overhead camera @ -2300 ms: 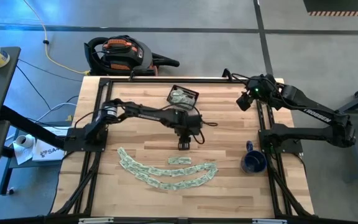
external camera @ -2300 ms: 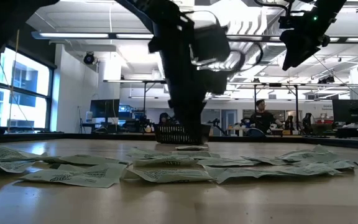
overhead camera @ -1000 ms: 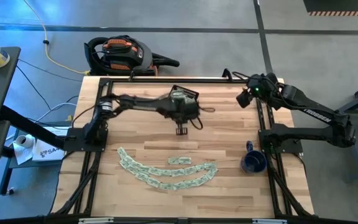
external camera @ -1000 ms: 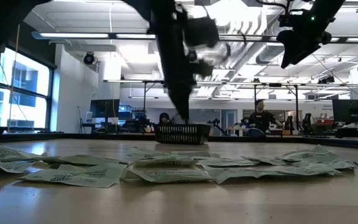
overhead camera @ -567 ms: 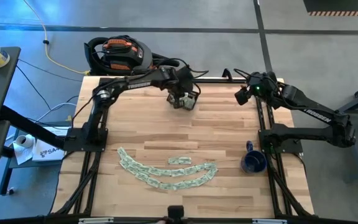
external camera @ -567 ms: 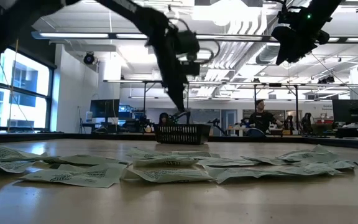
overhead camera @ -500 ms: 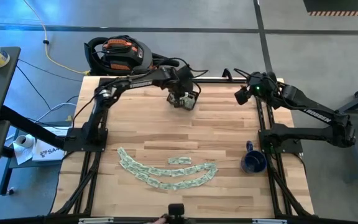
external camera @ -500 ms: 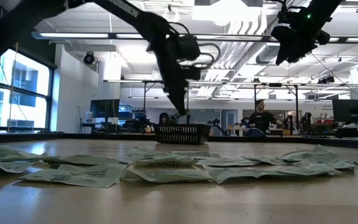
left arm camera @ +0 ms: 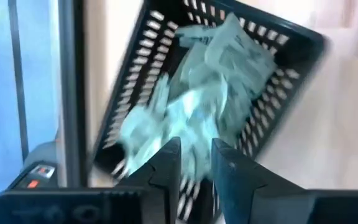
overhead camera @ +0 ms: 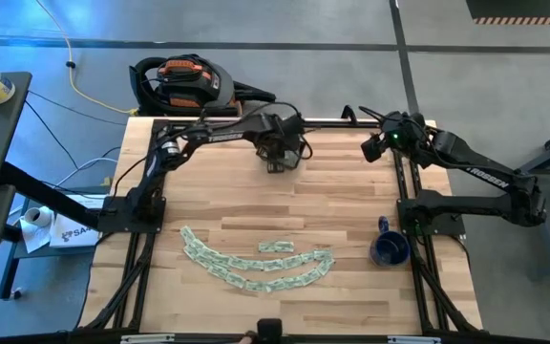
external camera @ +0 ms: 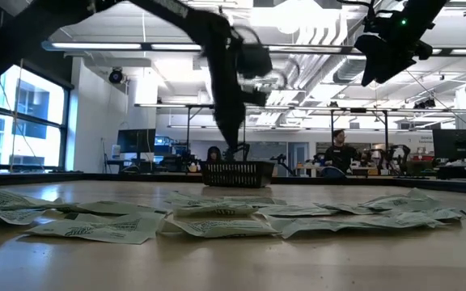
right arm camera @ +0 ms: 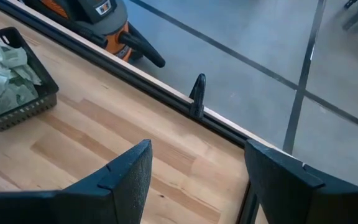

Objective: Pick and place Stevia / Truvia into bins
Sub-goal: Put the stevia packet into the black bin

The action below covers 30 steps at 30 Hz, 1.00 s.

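Several pale green and white Stevia sachets point(overhead camera: 256, 263) lie flat in a curved row near the table's front edge. The dark slatted bin point(left arm camera: 278, 93) stands near the far edge and holds more sachets point(left arm camera: 210, 81); in the low view the bin point(external camera: 237, 173) rests on the tabletop. My left gripper point(left arm camera: 196, 165) hangs just above the bin, pointing steeply down, with a narrow gap between its fingers and nothing in it. In the high view that gripper point(overhead camera: 277, 164) covers most of the bin. My right gripper point(right arm camera: 197, 186) waits partly open, high at the far right.
A dark blue mug point(overhead camera: 390, 250) stands near the right arm's base. An orange and black vacuum point(overhead camera: 184, 84) lies on the floor beyond the far edge. Bare wood point(overhead camera: 256, 205) spreads between the bin and the sachet row. People sit in the room behind point(external camera: 340, 153).
My left gripper has travelled from the middle of the table toward the far edge and now hangs above the bin. The sachet row near the front edge has not moved.
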Tool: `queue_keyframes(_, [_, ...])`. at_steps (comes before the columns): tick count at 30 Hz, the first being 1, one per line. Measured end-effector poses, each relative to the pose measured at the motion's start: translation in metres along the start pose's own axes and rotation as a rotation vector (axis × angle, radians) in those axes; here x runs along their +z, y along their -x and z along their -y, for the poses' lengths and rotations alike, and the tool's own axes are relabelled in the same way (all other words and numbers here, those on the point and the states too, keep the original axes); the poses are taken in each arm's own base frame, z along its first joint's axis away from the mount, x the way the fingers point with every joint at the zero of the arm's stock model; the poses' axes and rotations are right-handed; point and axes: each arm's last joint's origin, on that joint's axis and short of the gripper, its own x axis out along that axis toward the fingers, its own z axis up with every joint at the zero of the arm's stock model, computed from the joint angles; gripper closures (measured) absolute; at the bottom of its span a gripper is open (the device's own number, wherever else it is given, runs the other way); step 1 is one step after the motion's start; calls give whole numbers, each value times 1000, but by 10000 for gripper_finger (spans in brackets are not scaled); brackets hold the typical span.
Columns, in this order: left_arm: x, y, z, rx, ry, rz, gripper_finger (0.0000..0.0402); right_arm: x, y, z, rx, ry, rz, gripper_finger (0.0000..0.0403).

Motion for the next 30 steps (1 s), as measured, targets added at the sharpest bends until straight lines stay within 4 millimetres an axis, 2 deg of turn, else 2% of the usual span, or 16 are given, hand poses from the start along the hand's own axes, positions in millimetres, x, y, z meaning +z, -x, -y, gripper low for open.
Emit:
queue_keyframes(2, [1, 18, 0, -13, -9, -20, 270, 0, 0, 0, -1, 5, 0, 157])
queue_keyframes(5, [2, 34, 7, -105, 58, -63, 267, 0, 0, 0, 4, 10, -1, 157])
queue_keyframes(7, [2, 48, 18, -248, 106, -75, 269, 0, 0, -1, 29, 27, -7, 157])
queue_keyframes(10, [2, 61, 45, -506, 69, -68, 276, 0, 0, -3, 86, 61, -13, 157])
queue_keyframes(13, [7, 62, 85, -591, -43, -64, 283, 0, -1, -5, 136, 90, -22, 157])
queue_keyframes(18, [0, 49, 156, -618, -180, -131, 282, 0, -6, -10, 202, 140, -56, 157])
queue_keyframes(21, [-6, 46, 197, -595, -205, -130, 278, 0, -9, -14, 236, 179, -74, 157])
queue_keyframes(23, [-7, 44, 217, -593, -145, -101, 275, 0, -12, -16, 252, 203, -87, 157])
queue_keyframes(27, [-8, 37, 218, -550, 53, -80, 257, 2, -19, -21, 272, 259, -89, 157])
queue_keyframes(30, [-12, 34, 222, -489, 92, -108, 232, 4, -25, -27, 304, 293, -87, 157])
